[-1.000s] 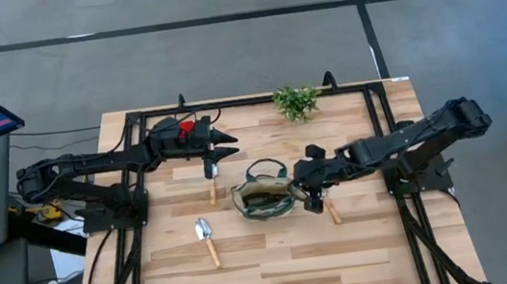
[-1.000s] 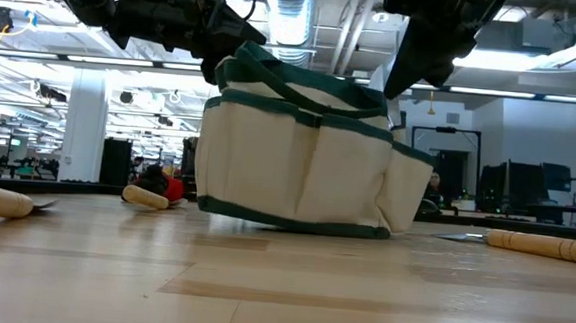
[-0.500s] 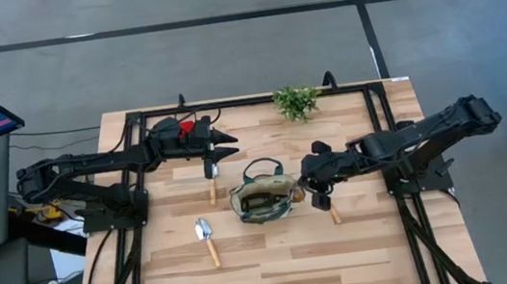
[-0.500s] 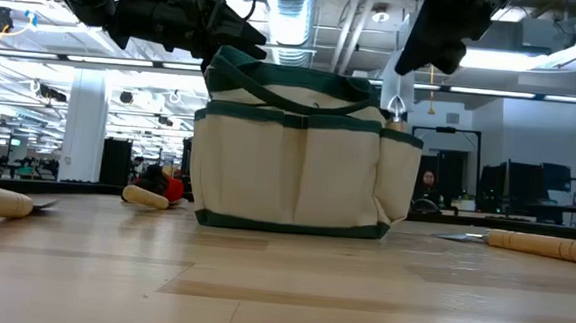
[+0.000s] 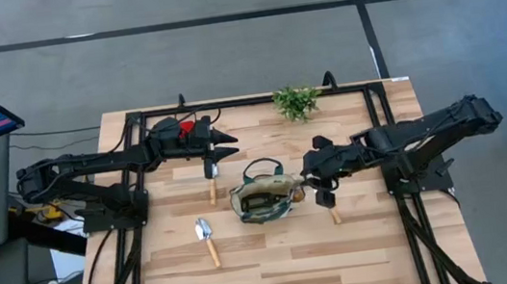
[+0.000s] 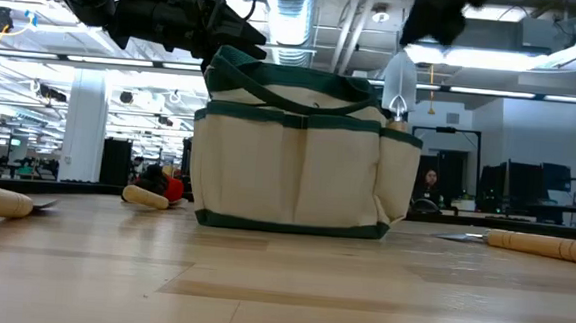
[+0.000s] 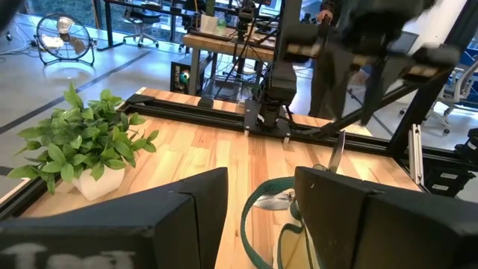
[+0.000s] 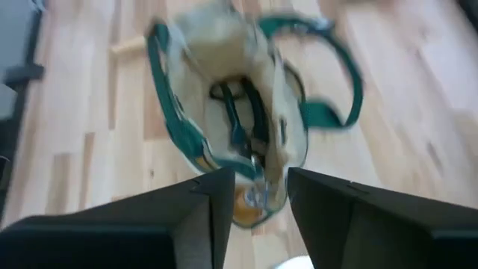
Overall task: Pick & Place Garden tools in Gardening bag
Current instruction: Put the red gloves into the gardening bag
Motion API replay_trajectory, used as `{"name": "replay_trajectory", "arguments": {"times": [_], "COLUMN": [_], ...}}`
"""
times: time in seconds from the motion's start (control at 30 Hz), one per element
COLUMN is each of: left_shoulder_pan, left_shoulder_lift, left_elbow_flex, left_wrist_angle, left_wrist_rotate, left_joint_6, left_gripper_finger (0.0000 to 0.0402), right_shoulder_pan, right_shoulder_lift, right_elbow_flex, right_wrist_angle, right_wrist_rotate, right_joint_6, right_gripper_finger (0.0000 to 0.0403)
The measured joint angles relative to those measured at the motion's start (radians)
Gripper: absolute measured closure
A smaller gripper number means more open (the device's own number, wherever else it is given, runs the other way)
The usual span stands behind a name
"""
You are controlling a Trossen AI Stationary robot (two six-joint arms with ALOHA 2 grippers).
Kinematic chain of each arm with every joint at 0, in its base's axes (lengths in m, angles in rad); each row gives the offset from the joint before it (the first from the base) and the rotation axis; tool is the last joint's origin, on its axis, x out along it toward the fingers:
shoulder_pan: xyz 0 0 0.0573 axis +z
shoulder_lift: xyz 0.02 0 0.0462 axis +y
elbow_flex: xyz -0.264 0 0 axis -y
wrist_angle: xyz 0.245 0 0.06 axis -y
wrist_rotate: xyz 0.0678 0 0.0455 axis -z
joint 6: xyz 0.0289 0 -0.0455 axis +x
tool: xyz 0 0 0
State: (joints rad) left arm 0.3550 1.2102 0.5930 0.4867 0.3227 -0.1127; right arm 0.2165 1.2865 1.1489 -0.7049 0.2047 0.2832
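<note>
right gripper (image 5: 308, 176): opening, rising toward frame top in the low view
gardening bag (image 6: 294, 152): settling upright
trowel (image 6: 400, 88): standing blade-up in bag's side pocket

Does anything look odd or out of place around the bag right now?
One trowel stands blade-up in a side pocket of the gardening bag, poking above the rim. The bag itself sits upright. Nothing looks spilled or damaged.

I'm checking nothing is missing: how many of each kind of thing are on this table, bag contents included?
Trowels: 4
Shears: 1
Red item: 1
Bag: 1
Plant: 1
Total: 8
</note>
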Motion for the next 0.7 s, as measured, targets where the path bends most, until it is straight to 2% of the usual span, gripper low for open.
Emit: {"name": "replay_trajectory", "arguments": {"times": [0.27, 0.43, 0.57, 0.7], "left_shoulder_pan": [0.000, 0.000, 0.007, 0.022], "left_shoulder_lift": [0.000, -0.030, -0.130, -0.262], "left_elbow_flex": [0.000, 0.000, 0.000, 0.000], "left_wrist_angle": [0.000, 0.000, -0.079, -0.213], "left_wrist_rotate": [0.000, 0.000, 0.001, 0.000], "left_joint_6": [0.000, 0.000, 0.010, 0.062], "left_gripper_finger": [0.0257, 0.0257, 0.0257, 0.0261], "right_shoulder_pan": [-0.003, 0.000, 0.000, 0.000], "right_shoulder_lift": [-0.001, 0.000, -0.013, -0.033], "right_elbow_flex": [0.116, 0.156, 0.161, 0.148], "right_wrist_angle": [-0.073, -0.189, -0.304, -0.329], "right_wrist_rotate": [0.008, 0.109, 0.185, 0.198], "right_joint_6": [-0.081, -0.066, -0.013, 0.031], "right_gripper_finger": [0.0290, 0.0306, 0.0326, 0.0347]}}
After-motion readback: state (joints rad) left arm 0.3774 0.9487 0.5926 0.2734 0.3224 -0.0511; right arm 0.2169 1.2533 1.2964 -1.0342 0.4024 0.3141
